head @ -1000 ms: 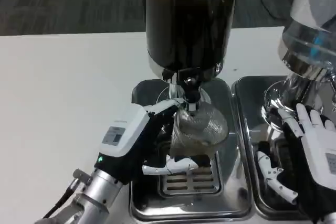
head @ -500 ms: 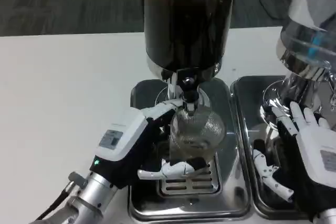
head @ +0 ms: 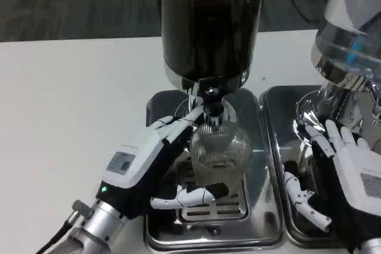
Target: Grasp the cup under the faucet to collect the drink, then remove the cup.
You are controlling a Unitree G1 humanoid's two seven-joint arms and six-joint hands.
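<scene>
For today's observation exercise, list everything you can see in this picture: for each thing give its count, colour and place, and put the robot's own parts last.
Drink dispenser: one, dark tank with a silver base, standing at the back of the left tray.
Faucet: one, silver and black, under the dark dispenser, just above the cup.
Cup: one, clear ribbed, on the left tray beneath the faucet.
Trays: two, shiny metal, side by side on the table.
Second dispenser: one, clear and silver, on the right tray.
Table: one, white.
Floor: grey carpet, behind the table.
Left hand: white and black, letting go of the cup.
Right hand: white and black, fingers spread over the right tray.
</scene>
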